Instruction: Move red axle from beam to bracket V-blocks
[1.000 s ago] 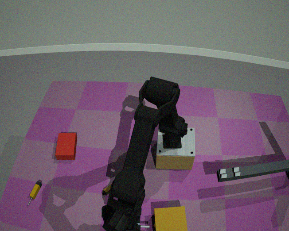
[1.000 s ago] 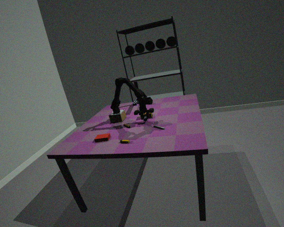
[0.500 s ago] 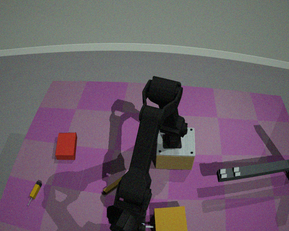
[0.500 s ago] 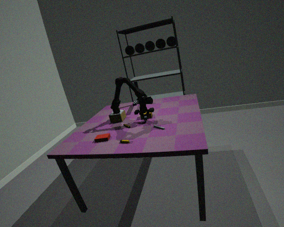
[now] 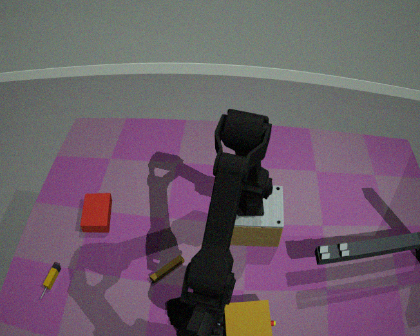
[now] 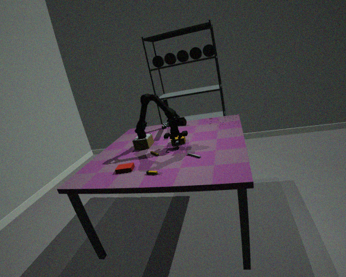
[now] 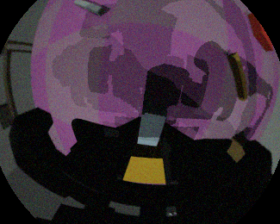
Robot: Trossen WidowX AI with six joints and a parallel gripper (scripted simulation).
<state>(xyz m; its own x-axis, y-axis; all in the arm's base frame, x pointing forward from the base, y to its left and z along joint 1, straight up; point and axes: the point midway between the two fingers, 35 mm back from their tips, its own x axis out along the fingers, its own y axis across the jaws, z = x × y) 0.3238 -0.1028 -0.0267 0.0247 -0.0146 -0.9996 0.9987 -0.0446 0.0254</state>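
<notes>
Axle (image 5: 273, 323), red and yellow at its visible end, pokes from one side of the yellow beam (image 5: 248, 318) (image 6: 182, 139) (image 7: 145, 171); I can't tell how much remains inside. On the beam's opposite side, the gripper (image 5: 212, 325) (image 6: 176, 145) (image 7: 150, 121) is clamped on a grey piece (image 7: 152, 126). Well apart from the beam, the bracket (image 5: 380, 244) carries pale V-blocks (image 5: 343, 249), with no axle in them. Beyond the beam's gripper side lie a brass-coloured bar (image 5: 167, 269) (image 6: 154, 153) (image 7: 238, 77), a yellow-handled screwdriver (image 5: 51, 277) (image 6: 152, 172) and a red box (image 5: 96, 211) (image 6: 124, 167) (image 7: 260, 33).

one red block (image 5: 96, 212) (image 6: 124, 167) (image 7: 260, 33), one screwdriver (image 5: 51, 277) (image 6: 152, 172), five dark discs (image 6: 182, 55).
</notes>
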